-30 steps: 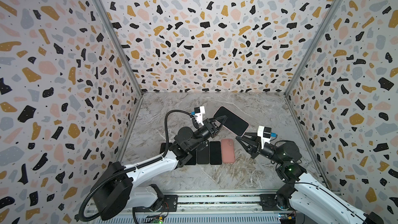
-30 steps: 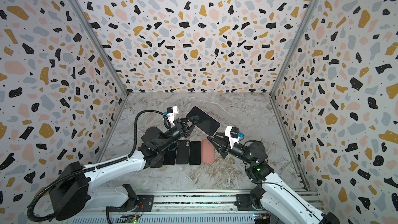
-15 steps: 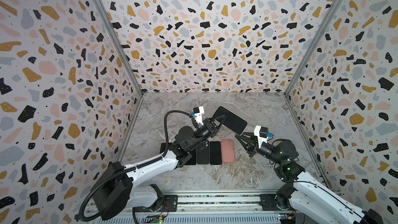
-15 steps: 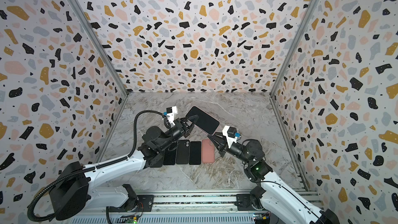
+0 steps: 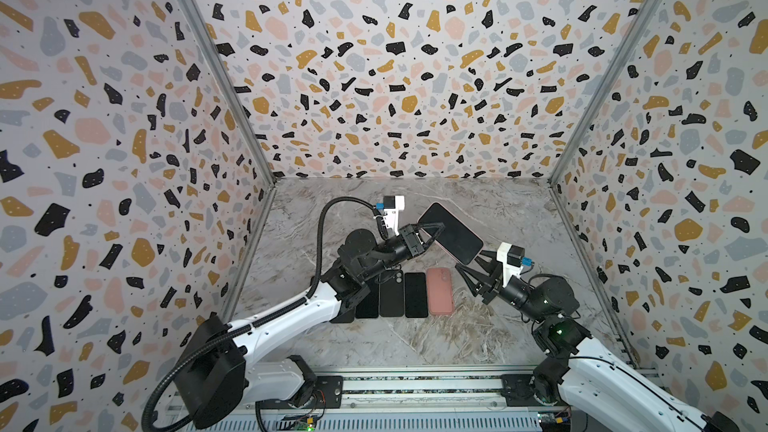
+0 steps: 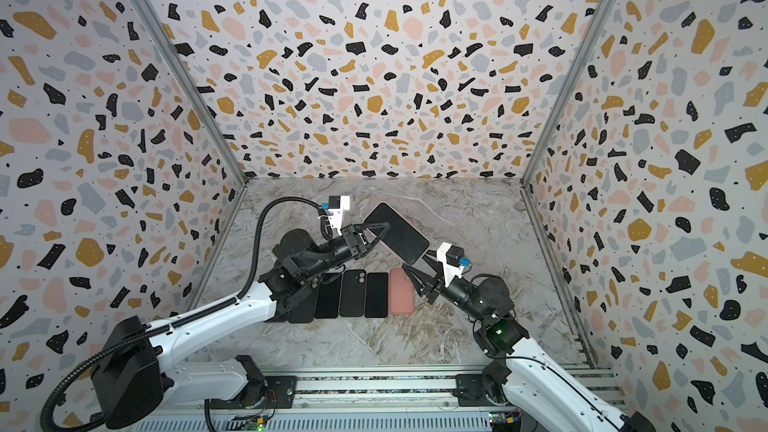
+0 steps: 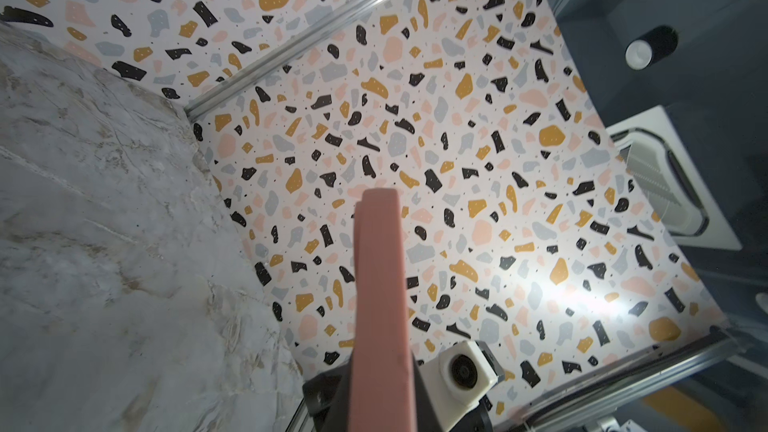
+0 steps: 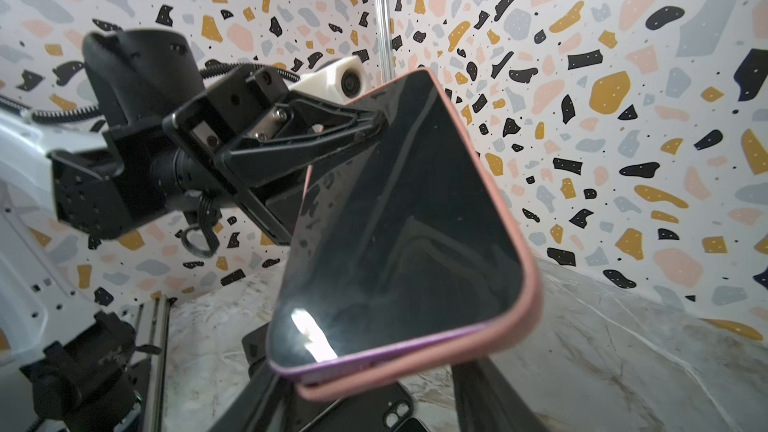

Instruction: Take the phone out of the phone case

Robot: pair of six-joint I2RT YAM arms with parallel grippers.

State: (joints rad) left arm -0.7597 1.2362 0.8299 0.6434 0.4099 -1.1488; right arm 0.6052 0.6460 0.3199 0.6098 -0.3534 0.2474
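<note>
The phone (image 5: 451, 232) (image 6: 397, 232) has a dark screen and sits in a pink phone case (image 8: 415, 371), held tilted in the air above the table. My left gripper (image 5: 432, 230) (image 6: 380, 231) (image 8: 374, 126) is shut on one long edge of it; the left wrist view shows the case's pink edge (image 7: 378, 284) running up from between the fingers. At the near end a purple phone rim (image 8: 374, 351) stands slightly lifted off the case lip. My right gripper (image 5: 471, 261) (image 6: 415, 264) (image 8: 374, 405) is open, its two fingers spread just under that near end, not clamping it.
A row of dark phones (image 5: 390, 292) (image 6: 353, 292) and an empty pink case (image 5: 439, 290) (image 6: 402, 290) lies on the marble table (image 5: 415, 338) below both grippers. Terrazzo walls close in on the left, back and right.
My right gripper has spread its fingers wide and moved slightly down at the phone's near end. The left gripper still holds the cased phone in about the same place.
</note>
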